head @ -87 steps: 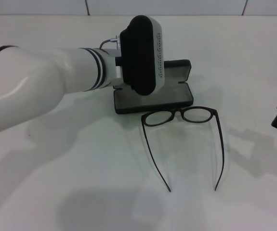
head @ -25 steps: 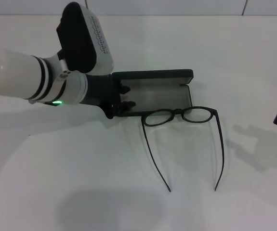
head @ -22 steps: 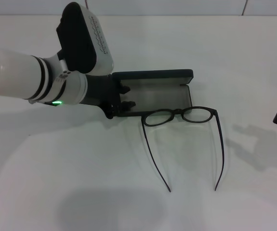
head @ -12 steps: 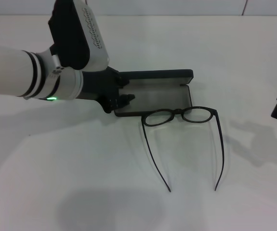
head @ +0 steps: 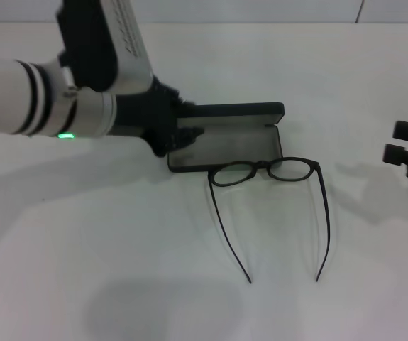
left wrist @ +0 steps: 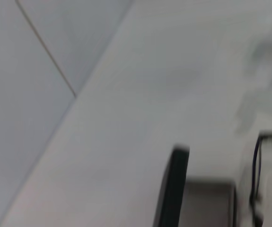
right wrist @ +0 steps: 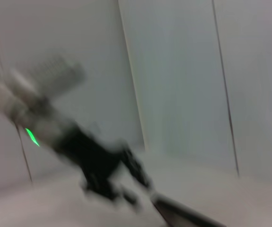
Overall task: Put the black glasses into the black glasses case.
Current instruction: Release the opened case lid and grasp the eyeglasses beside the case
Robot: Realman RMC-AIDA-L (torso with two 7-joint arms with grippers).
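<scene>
The black glasses case (head: 240,147) lies open at mid table, its grey lining up and its lid (head: 239,110) standing at the far side. The black glasses (head: 266,171) lie on the table just in front of the case, lenses touching its front edge, temple arms unfolded and pointing toward me. My left gripper (head: 187,119) is open and empty, hovering at the left end of the case. My right gripper (head: 401,141) is open and empty at the right edge, apart from the glasses. The left wrist view shows the case lid (left wrist: 172,189), blurred.
The white table (head: 118,249) reaches back to a tiled wall (head: 260,11). My left forearm (head: 19,99) spans the left side above the table. The right wrist view, blurred, shows my left gripper (right wrist: 102,165) farther off.
My left arm has risen and drawn back to the left from over the case. My right gripper has moved in leftward from the right edge. The glasses have not moved, but the case has shifted slightly.
</scene>
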